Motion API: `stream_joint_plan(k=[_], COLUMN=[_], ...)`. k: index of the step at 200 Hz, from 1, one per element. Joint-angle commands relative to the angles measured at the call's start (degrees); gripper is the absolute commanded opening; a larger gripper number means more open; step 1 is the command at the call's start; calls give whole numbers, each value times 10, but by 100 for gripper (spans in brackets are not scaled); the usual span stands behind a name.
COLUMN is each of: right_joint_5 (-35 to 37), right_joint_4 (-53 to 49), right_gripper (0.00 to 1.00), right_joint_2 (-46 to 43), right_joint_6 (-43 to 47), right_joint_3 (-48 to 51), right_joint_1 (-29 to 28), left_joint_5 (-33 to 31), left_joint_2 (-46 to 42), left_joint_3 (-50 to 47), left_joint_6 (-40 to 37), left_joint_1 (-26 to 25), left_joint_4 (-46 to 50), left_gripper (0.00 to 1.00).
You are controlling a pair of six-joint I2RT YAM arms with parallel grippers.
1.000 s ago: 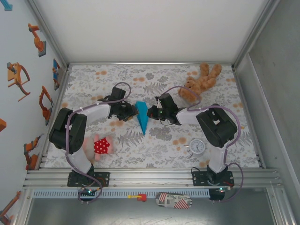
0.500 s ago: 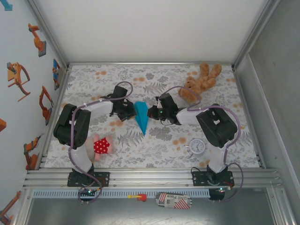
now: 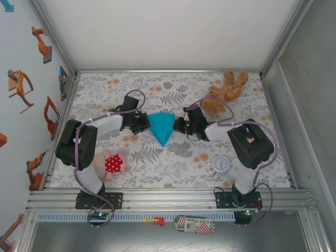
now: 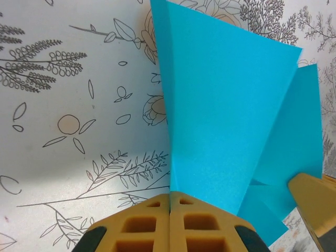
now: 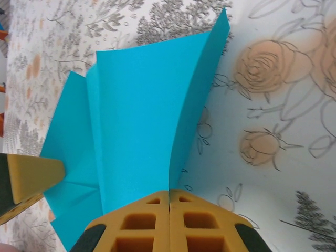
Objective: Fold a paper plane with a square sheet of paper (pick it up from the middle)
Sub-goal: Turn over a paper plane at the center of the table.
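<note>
Left gripper (image 4: pixel 170 198) and right gripper (image 5: pixel 169 195), jaws pressed together, each clamp an opposite wing of the turquoise-blue folded paper plane (image 3: pixel 161 126), seemingly just above the floral tabletop (image 3: pixel 173 163).

Tabletop (image 3: pixel 157 169) under the jaws has a grey floral print, white back wall (image 3: pixel 168 31) beyond them, blue sticker wall (image 3: pixel 21 118) to their left.

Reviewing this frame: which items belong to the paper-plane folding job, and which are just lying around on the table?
Part of the job:
- paper plane, turquoise, lying between the arms
- left gripper, shut on one edge of it
- right gripper, shut on the opposite edge

Just lying about:
- brown teddy bear, far right
- white clock, near right
- red spotted soft toy, near left
</note>
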State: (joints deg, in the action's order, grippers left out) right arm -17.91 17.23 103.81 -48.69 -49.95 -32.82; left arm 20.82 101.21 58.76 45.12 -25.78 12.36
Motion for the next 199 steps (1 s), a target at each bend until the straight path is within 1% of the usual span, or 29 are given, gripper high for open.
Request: stream_joint_plan(k=[1, 48, 82, 112, 134, 159, 177, 199], right_joint_5=[16, 6, 8, 40, 67, 90, 98, 98], right_joint_4=[1, -10, -49, -108, -156, -187, -202, -214], right_gripper=[0, 0, 18, 31, 36, 41, 42, 42], right_joint_2=[0, 18, -14, -66, -84, -73, -53, -26], right_joint_6=[-4, -7, 15, 52, 77, 89, 89, 87], right_joint_3=[6, 1, -11, -16, -30, -54, -75, -98], right_joint_1=[1, 1, 1, -5, -28, -65, -85, -96], left_joint_5=[25, 40, 52, 60, 61, 64, 63, 65], left_joint_2=[0, 17, 28, 27, 25, 26, 24, 25], left_joint_3=[-13, -27, -28, -27, -28, -29, -30, -29], left_joint_6=[-9, -12, -15, -18, -19, -18, -19, -21], left_joint_1=[3, 2, 2, 1, 0, 0, 1, 1], left_joint_4=[-35, -70, -77, -76, -75, -76, -77, -75], left_gripper=[1, 1, 1, 1, 1, 1, 1, 1])
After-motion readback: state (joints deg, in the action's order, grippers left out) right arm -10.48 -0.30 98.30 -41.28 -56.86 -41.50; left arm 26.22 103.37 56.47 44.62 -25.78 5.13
